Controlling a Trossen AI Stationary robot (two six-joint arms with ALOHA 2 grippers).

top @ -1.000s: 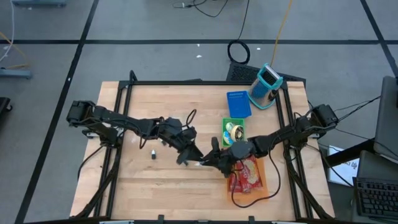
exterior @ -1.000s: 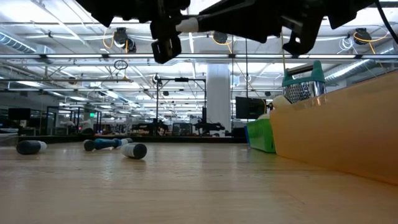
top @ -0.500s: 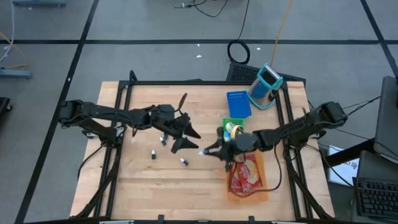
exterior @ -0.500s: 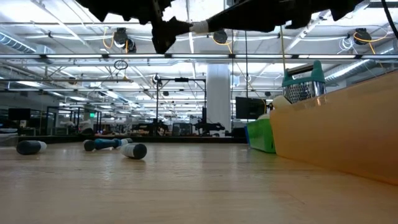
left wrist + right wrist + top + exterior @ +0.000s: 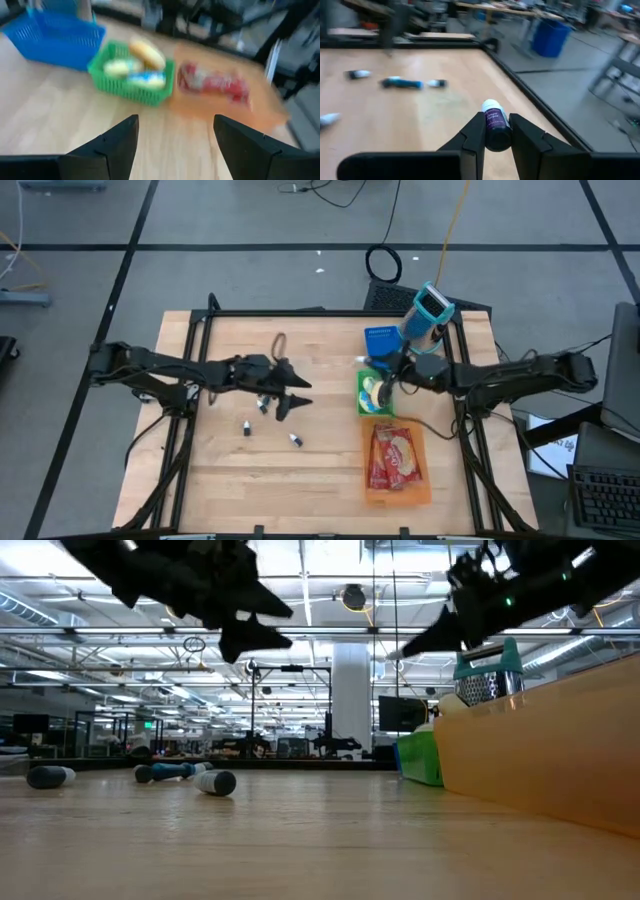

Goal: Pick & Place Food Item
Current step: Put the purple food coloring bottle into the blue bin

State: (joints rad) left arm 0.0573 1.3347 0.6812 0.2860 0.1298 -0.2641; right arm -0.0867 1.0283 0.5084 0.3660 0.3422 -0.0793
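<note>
The right pincer (image 5: 492, 131) grips a small dark bottle (image 5: 494, 125), carried above the green basket (image 5: 375, 393) (not yet set down). The left pincer (image 5: 172, 137) hangs wide open and empty over the surface (image 5: 320, 470), where several small bottles (image 5: 296, 440) remain unplaced.

Small purple white-capped bottle (image 5: 493, 125) pinched in right claw (image 5: 495, 135)

Right gripper (image 5: 496, 131) clamped on small purple-labelled bottle (image 5: 495, 124), white cap pointing away from camera. Wooden table (image 5: 445, 117) beyond, black frame rail (image 5: 530, 97) along its edge. 3 small items near far side: dark one (image 5: 358, 74), blue one (image 5: 402, 83), pale one (image 5: 436, 83). Blue bin (image 5: 549, 37) on floor behind.
</note>
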